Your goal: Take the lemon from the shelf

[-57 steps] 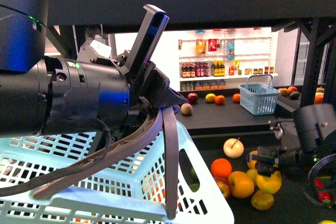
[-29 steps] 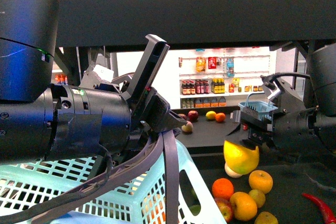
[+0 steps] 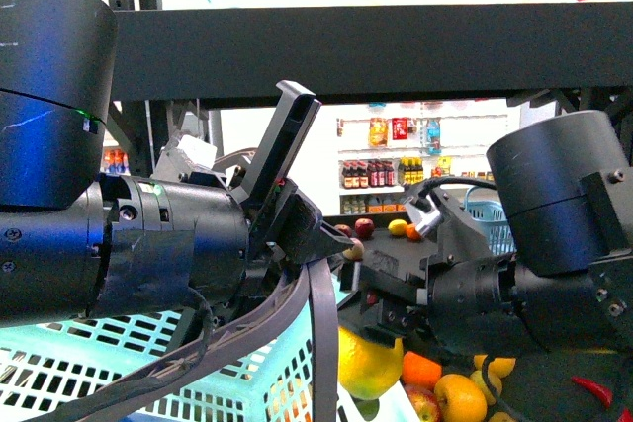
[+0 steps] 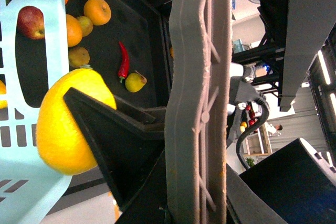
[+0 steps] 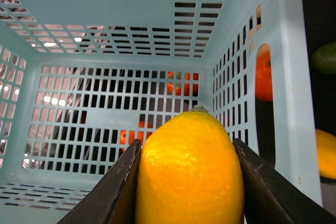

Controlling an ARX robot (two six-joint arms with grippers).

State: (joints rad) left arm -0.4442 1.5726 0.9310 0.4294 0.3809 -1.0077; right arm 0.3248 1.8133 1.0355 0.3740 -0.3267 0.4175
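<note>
Lemon [image 5: 190, 174] is clamped between the 2 jaws of the right gripper [image 5: 187, 148], held over the basket [image 5: 105, 35], above the shelf [image 3: 346, 46] deck. Right arm is reached leftward. Left gripper [image 3: 302, 318] is angled down; it is closed on the basket's grey handle.

The left arm [image 3: 148, 244], with a green light [image 3: 156, 188], and right arm [image 3: 554, 244] are bulky black cylinders.

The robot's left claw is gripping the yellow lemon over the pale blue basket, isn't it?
Not quite: the right claw grips the lemon over the pale blue basket, as the right wrist view shows. The left claw holds the basket's grey handle.
</note>
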